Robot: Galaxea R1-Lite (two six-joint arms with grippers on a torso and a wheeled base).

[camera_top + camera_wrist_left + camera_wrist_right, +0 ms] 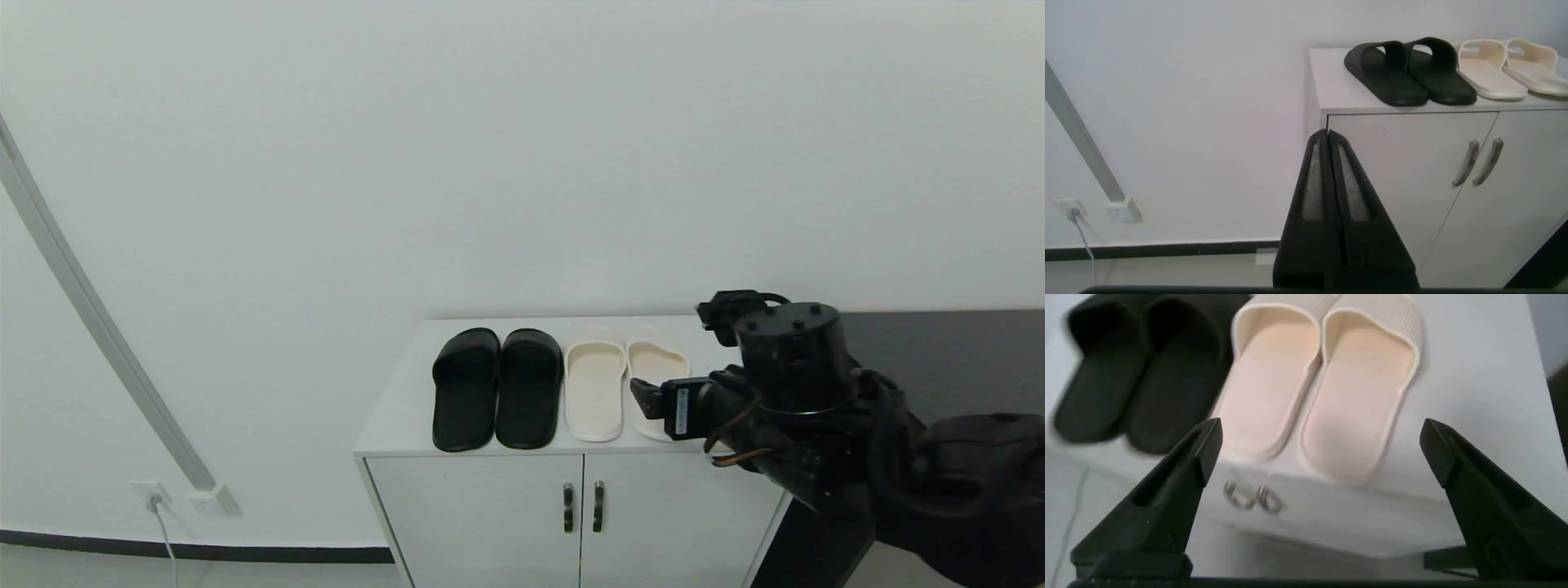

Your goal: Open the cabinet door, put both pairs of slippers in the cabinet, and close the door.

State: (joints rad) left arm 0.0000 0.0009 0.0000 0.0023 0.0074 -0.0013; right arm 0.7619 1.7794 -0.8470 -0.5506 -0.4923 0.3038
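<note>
On top of a white two-door cabinet (392, 425) lie a black pair of slippers (496, 388) and a cream pair (620, 384), side by side with toes towards the wall. Both doors are closed, with their handles (582, 506) meeting at the middle. My right gripper (649, 400) hovers open above the front right of the cabinet top, its fingers spread wide over the cream slippers (1323, 400). My left gripper (1328, 188) is shut on nothing and hangs low, in front of and to the left of the cabinet (1404, 155), short of the door handles (1478, 162).
A white wall stands right behind the cabinet. To the left, a grey slanted rail (90, 310) runs down to a wall socket with a plugged cable (151, 496). A dark raised surface (939, 351) lies to the right of the cabinet.
</note>
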